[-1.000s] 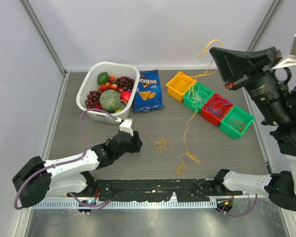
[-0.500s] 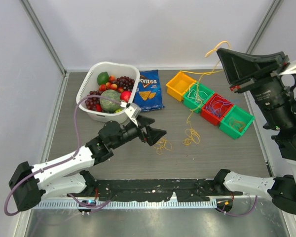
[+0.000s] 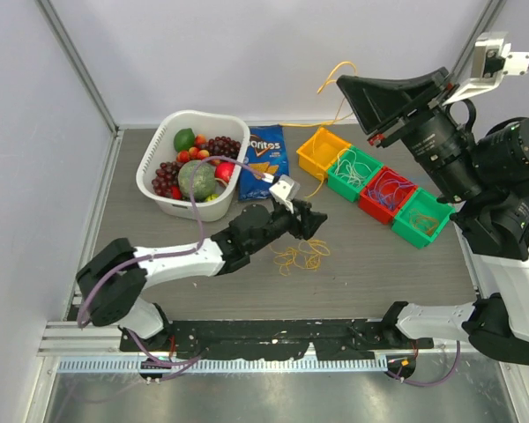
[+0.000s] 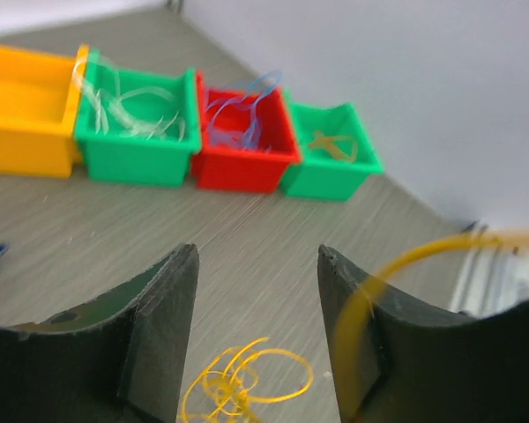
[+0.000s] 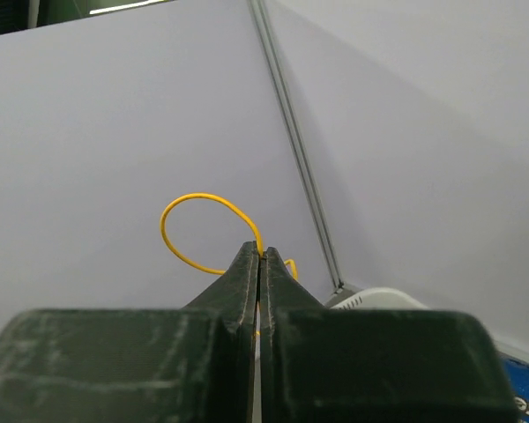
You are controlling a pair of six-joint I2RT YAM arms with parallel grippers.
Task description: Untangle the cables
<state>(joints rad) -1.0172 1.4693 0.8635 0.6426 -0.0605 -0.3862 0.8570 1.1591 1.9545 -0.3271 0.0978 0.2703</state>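
The right hand [image 5: 260,252] is pinched shut on one yellow cable [image 5: 203,196] and held high above the yellow bin [image 3: 322,152], apparently to draw that strand out of the tangle [image 3: 301,256], which lies on the bench [image 3: 379,264] on the near side of the bin. The left hand [image 4: 256,256], jaws apart and empty, hovers over the tangle, probably ready to pin it.

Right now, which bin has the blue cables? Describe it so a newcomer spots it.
At the right rear of the grey table, right of the blue chip bag, four open plastic bins stand in a row. The red plastic bin is third from the yellow bin, flanked by two green bins. It is the only red one, and the only one holding blue cables.
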